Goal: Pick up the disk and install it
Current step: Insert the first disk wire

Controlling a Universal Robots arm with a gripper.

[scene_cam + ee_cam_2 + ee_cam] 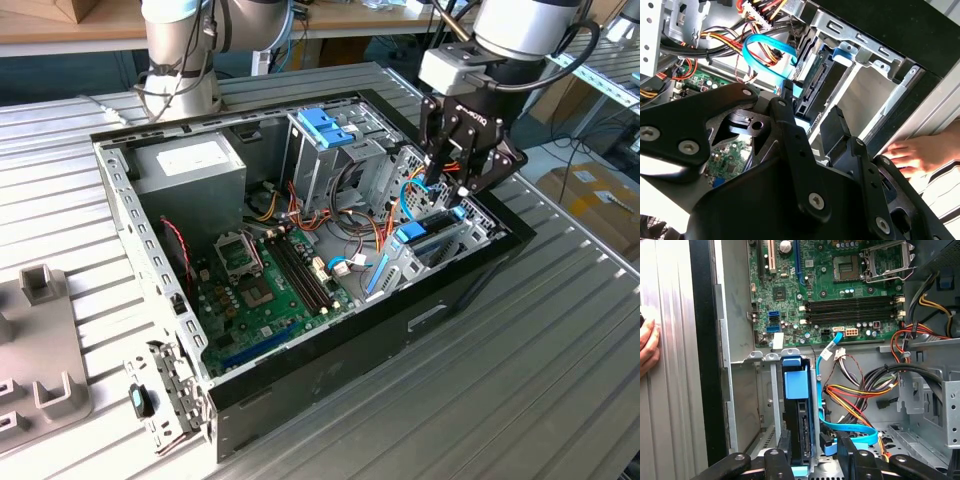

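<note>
The ribbed metal counter (560,330) carries the open computer case (330,380). The disk (792,390), dark-edged in its light blue carrier, stands on edge in a metal bay slot by the case wall. My gripper (814,442) hangs just above it, released, fingers spread either side.

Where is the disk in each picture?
Exterior view: disk stands on edge in the bay under the gripper.
First wrist view: disk in the bay, near the green board.
Second wrist view: disk in the bay, past the gripper.
Shared landmark: the green board.
</note>
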